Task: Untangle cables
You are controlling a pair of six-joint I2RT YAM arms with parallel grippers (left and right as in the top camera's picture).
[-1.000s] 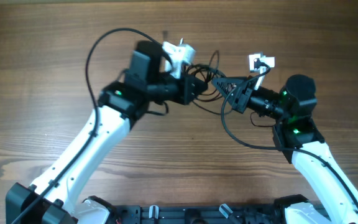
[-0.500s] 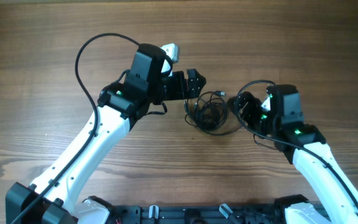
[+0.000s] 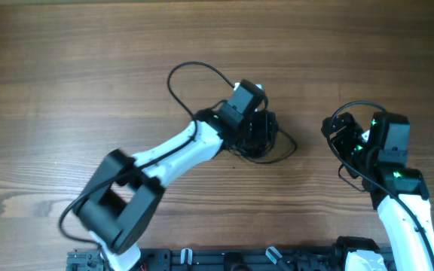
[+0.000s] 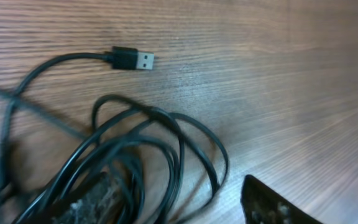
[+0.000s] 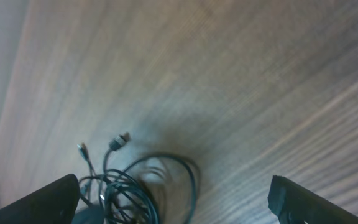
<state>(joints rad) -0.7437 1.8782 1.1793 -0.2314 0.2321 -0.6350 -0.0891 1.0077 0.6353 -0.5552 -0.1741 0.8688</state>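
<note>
- Overhead: left gripper (image 3: 267, 126) jaws stand part-open over the cables (image 3: 264, 147), gripping nothing I can see.
- Right gripper (image 3: 340, 137) gapes wide, empty, well right.
- Both have let go; the heap lies mid-table (image 3: 89, 68), still knotted, so I must regrasp.

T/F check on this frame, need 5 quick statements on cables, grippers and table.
1. A USB-A plug lies on the table, clear of the bundle. True.
2. The right gripper is clamped on a cable. False: it is open, empty and off to the side of the pile.
3. The left gripper is over the cables. True.
4. The cables lie straight and separated. False: they form one looped tangle.
5. The table is plain white. False: it is brown wood grain.
</note>
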